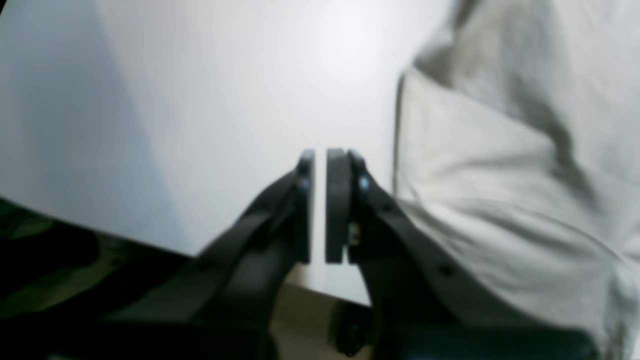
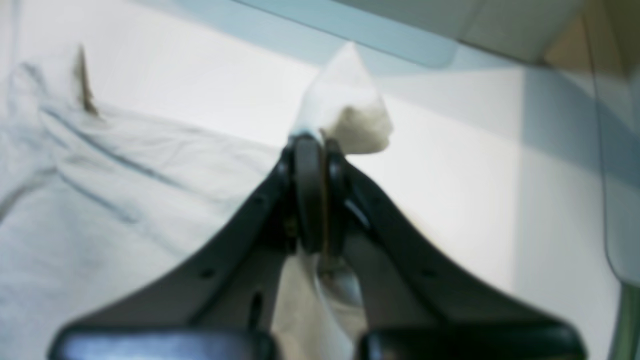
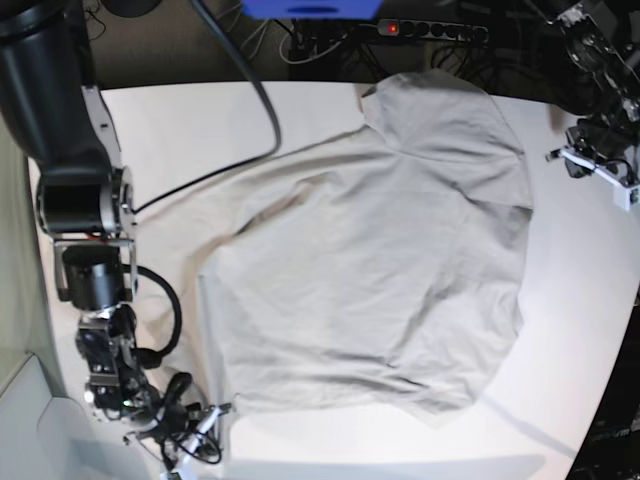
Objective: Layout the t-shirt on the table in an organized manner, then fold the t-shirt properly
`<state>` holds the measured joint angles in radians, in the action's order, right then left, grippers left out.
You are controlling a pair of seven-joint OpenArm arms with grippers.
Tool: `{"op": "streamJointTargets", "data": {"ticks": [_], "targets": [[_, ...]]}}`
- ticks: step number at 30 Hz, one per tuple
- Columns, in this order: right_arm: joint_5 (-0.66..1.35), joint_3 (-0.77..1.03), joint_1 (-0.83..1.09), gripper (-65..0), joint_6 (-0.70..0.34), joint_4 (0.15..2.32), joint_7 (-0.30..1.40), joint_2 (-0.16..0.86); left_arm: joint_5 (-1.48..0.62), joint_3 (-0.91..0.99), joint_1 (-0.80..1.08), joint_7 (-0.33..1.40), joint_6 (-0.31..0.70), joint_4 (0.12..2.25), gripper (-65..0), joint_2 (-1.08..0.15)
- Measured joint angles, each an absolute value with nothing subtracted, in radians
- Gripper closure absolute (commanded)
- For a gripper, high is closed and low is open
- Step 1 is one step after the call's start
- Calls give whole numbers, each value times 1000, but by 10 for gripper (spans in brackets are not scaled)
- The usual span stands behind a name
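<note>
t-shirt (image 3: 380, 270): spread across the middle of the counter, mostly flat but wrinkled; one part reaches toward the far edge, and a corner at the near left of the base view is drawn out to a point.

Held corner: in the right wrist view a small bunch of cloth (image 2: 350, 120) sticks out past the tips of the right fingers (image 2: 318, 145), with more fabric trailing beneath them. Pinching at a corner looks meant to pull that edge taut, which fits the laying-out step.

Right fingers: pressed together on the t-shirt's corner, well above the counter near its front left edge in the base view.

Left fingers (image 1: 320, 155): nearly together, only a thin slit between them, nothing in the slit. They hang over bare counter just beside the cloth's edge, apart from it.

Left arm (image 3: 600, 150): off at the right of the base view, near the counter's rim and clear of the shirt, likely so as not to drag on the fabric.

Counter (image 3: 180, 130): plain white, bare around the shirt.

Stage (judged): laying out not finished; creases and uneven edges remain, folding not begun.

Risk (judged): a one-corner pull may skew the shirt.
</note>
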<state>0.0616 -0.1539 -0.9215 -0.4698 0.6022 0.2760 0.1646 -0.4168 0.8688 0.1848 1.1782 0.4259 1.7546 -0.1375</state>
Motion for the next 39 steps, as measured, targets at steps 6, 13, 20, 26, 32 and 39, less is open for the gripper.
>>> {"op": "streamJointTargets", "data": {"ticks": [6, 13, 20, 26, 32, 39], "targets": [[64, -194, -919, -277, -470, 601, 255, 167, -439, 869, 184, 1211, 426, 1818, -41, -139], [66, -193, -849, -412, -470, 690, 335, 242, -439, 869, 186, 1218, 426, 1818, -41, -138], [78, -14, -660, -415, -471, 880, 549, 308, -439, 864, 172, 1212, 426, 1818, -41, -138], [62, 210, -542, -415, -467, 883, 624, 324, -442, 862, 144, 1205, 426, 1815, -41, -136], [67, 284, -472, -415, -466, 881, 690, 338, -439, 864, 132, 1214, 426, 1815, -41, -136], [76, 291, -452, -414, -466, 884, 746, 332, -438, 863, 130, 1212, 426, 1815, -41, -136]]}}
